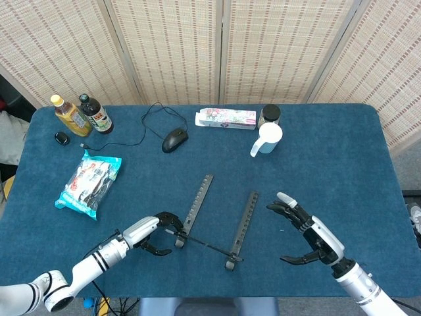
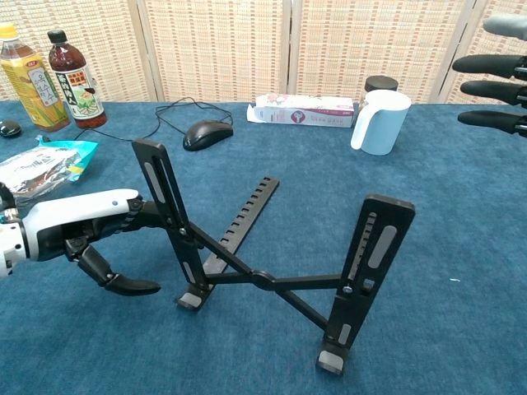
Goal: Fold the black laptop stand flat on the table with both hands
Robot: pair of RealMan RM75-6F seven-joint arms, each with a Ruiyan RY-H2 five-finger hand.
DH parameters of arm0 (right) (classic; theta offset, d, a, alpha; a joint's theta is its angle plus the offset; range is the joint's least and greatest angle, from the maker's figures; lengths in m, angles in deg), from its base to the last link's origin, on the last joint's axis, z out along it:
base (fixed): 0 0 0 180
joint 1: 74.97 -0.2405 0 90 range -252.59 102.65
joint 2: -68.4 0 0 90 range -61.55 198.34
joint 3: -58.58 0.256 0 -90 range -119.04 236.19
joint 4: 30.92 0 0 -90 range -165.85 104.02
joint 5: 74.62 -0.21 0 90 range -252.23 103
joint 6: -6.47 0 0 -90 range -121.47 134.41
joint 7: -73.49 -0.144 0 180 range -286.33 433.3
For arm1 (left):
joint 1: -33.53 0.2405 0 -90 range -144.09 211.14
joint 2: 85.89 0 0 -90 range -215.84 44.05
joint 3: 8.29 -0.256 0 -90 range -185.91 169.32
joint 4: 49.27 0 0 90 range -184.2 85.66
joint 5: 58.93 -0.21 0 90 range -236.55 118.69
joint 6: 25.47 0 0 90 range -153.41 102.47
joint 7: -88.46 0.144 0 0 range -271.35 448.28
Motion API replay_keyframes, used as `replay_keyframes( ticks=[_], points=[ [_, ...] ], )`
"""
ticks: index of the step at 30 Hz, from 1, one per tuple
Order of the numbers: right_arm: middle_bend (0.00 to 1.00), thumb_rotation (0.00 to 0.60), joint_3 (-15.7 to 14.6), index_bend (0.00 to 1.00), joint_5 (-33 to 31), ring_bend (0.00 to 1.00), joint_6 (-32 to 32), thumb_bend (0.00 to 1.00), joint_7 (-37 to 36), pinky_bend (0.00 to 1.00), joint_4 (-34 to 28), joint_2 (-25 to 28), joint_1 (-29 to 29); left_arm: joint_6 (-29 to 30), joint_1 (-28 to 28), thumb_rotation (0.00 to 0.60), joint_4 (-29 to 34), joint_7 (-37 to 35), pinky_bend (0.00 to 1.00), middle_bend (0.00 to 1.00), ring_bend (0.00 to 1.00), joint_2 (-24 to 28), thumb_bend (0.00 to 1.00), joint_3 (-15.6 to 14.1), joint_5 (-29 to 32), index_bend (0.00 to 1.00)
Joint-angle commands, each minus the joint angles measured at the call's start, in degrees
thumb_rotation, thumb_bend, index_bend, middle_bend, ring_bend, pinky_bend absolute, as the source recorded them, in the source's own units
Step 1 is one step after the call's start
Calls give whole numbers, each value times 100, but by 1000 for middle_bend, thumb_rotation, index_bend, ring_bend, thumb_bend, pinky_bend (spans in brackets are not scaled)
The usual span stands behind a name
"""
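The black laptop stand (image 1: 214,220) (image 2: 272,255) stands unfolded near the table's front edge, its two support arms raised and its notched rails lying flat. My left hand (image 1: 150,232) (image 2: 86,230) is at the stand's left support arm (image 2: 165,210), fingers curled against it and thumb below; a firm grip is not plain. My right hand (image 1: 306,234) hovers to the right of the stand, fingers spread, touching nothing. In the chest view only its fingertips (image 2: 494,66) show at the right edge.
At the back stand two bottles (image 1: 82,115), a black mouse (image 1: 174,139) with its cable, a flat box (image 1: 225,118), a white mug (image 1: 268,139) and a dark jar (image 1: 270,113). A snack bag (image 1: 89,182) lies at the left.
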Motion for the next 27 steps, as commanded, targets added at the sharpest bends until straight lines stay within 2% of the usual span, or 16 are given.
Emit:
replay_keyframes(
  ticks=[1,7,11,15,27],
  points=[
    [197,600,-2,0,11,15,-17,0,20,85,15,4,-8,19,0,600,16,43,56,245,118,27,221,19,21,346],
    [196,600,11,0,107,14,-159,19,865,84,54,77,-29,175,61,600,90,312,56,245,113,193,221,148,147,327],
    [160,600,-102,0,162,2,-748,34,1829,84,-148,371,-213,298,156,600,191,706,55,241,112,407,222,241,286,307],
    [119,600,-127,0,85,0,-1233,33,2378,84,-350,515,-391,478,302,600,338,1065,56,239,106,595,222,345,449,295],
    [112,600,273,0,-518,0,-2157,31,3362,83,-879,213,-858,890,599,600,817,1719,56,174,36,1082,221,580,638,280]
  ],
)
